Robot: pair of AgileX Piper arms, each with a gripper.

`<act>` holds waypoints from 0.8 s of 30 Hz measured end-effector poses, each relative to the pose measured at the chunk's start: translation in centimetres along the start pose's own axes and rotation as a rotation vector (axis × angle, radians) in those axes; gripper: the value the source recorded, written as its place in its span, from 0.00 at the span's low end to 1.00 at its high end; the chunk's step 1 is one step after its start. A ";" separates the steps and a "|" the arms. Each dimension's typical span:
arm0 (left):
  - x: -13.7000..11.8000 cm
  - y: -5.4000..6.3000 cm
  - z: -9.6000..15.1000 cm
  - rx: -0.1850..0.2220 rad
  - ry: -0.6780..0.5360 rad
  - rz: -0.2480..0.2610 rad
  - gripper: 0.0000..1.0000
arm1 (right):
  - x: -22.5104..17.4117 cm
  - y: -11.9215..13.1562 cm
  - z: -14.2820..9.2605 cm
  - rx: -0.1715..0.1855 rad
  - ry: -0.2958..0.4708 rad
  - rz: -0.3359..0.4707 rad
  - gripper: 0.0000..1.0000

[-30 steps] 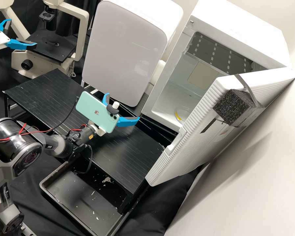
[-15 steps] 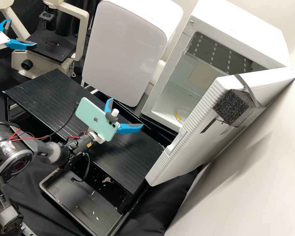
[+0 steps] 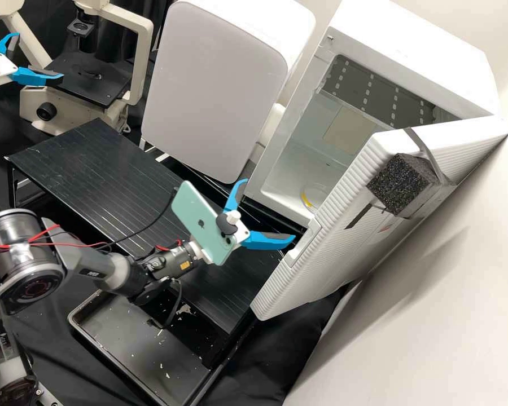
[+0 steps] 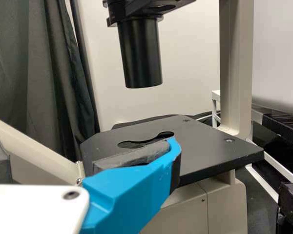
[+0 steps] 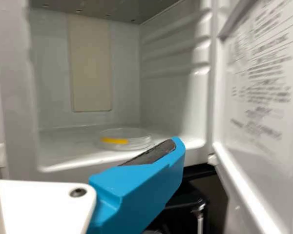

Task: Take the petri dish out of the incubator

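High view: the white incubator (image 3: 417, 62) stands with its door (image 3: 327, 254) swung wide, a black foam block (image 3: 399, 186) strapped to the outside. Through the doorway the clear petri dish (image 3: 307, 198) lies on the incubator's floor, close to the front opening, a yellow strip on its side. The right gripper (image 3: 268, 211) hangs outside the incubator, near that doorway and above the end of the black slatted table (image 3: 90, 163), its two blue fingers spread well apart. A mint-green phone (image 3: 200, 223) is mounted behind them. Beside the incubator stands a white appliance with a grey front (image 3: 214, 90). Farther over, the left gripper (image 3: 40, 55) is beside the microscope (image 3: 143, 62), one finger overlapping the black stage (image 3: 76, 79); its fingers are apart too. A black tray (image 3: 78, 324) lies below the table.

Left wrist view: one blue finger with a dark pad stands before the microscope's flat stage, which has a slot cut in it. A black lens barrel (image 4: 140, 53) points down above the stage, and a dark curtain (image 4: 49, 63) hangs behind.

Right wrist view: the dish lies flat on the incubator's pale floor, beyond one blue finger. Behind it, a beige panel (image 5: 89, 63) is set in the back wall; the door's inner face carries print.
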 end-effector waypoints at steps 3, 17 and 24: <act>0.0 0.0 0.0 0.000 0.000 0.000 1.00 | 0.9 0.5 0.4 -0.006 -0.008 0.019 1.00; 0.0 0.0 0.0 0.000 0.000 0.000 1.00 | 7.0 0.5 1.5 -0.046 -0.062 0.046 1.00; 0.0 0.0 0.0 0.000 0.000 0.000 1.00 | 9.4 -0.7 2.5 -0.093 -0.103 -0.008 1.00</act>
